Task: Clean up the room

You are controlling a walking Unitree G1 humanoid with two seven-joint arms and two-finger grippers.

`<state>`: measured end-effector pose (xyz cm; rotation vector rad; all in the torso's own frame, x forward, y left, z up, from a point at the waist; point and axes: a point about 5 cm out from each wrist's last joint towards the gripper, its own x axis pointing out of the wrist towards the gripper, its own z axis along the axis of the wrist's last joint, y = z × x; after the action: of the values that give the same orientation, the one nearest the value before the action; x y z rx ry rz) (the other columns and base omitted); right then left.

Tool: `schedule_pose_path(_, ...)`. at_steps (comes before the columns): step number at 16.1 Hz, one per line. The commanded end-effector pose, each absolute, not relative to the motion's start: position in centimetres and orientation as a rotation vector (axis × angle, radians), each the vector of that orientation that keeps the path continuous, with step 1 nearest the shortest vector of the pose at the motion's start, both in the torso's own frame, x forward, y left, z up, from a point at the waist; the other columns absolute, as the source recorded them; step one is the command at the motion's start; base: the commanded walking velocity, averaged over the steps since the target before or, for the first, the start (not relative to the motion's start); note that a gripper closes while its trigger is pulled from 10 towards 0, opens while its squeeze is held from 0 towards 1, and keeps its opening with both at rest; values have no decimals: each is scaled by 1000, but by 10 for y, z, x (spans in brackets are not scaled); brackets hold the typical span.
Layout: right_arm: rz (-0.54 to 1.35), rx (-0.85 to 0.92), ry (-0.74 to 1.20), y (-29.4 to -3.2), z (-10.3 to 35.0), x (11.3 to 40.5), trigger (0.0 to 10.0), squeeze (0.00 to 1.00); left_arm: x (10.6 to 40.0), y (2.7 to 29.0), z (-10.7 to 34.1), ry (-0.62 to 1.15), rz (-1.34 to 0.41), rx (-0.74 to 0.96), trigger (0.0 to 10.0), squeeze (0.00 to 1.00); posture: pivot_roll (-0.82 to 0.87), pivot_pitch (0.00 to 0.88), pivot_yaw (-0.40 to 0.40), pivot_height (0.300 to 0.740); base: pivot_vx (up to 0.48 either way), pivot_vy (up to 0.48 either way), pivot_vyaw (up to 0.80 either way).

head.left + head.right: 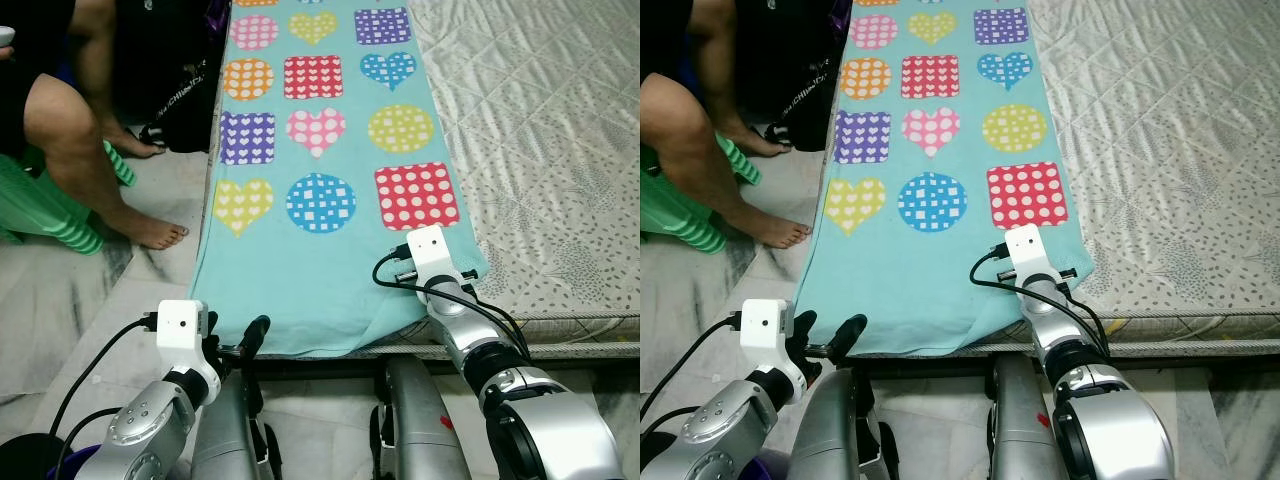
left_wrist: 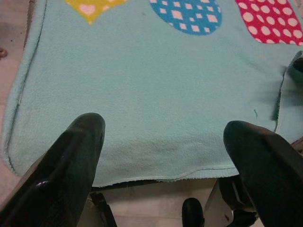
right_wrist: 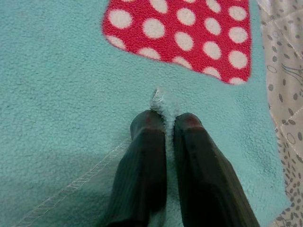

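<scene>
Pinched fleece at the near right corner of the blanket.
Right claw (image 3: 165, 124) closed on the teal fleece blanket (image 1: 300, 270), long axis running away; left claw (image 2: 165, 142) spread wide just short of the near hem.

Blanket (image 1: 320, 200) lies on mattress (image 1: 540, 150), ahead of both grippers. Right gripper (image 3: 165, 120) on blanket's near right corner; left gripper (image 2: 163, 142) before near edge. Person's foot (image 1: 150, 232) on floor, ahead-left of left gripper.
</scene>
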<state>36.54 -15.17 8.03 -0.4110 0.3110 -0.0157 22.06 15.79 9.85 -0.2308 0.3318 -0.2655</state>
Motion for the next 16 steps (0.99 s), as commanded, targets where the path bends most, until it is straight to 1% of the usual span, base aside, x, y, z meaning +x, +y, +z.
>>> schedule_pose_path(1, -8, -412, 337, -151, 73, 361, 0, 0, 218, 163, 93, 359, -248, -213, 10000, 0, -20, 274, 68, 594, 0, 0, 0)
schedule_pose_path(6, 5, -372, 321, -152, 75, 362, 0, 0, 219, 164, 93, 354, -243, -210, 10000, 0, -23, 270, 66, 594, 0, 0, 0)
schedule_pose_path(8, 32, -294, 297, -155, 79, 363, 0, 0, 220, 166, 93, 350, -240, -209, 10000, 0, -26, 265, 66, 594, 0, 0, 0)
schedule_pose_path(13, 124, -194, 225, -173, 81, 353, 0, 0, 223, 168, 94, 344, -234, -203, 10000, 0, -39, 261, 70, 594, 0, 0, 0)
schedule_pose_path(16, 174, -147, 167, -177, 85, 344, 0, 0, 223, 170, 93, 340, -232, -204, 10000, 0, -48, 261, 74, 594, 0, 0, 0)
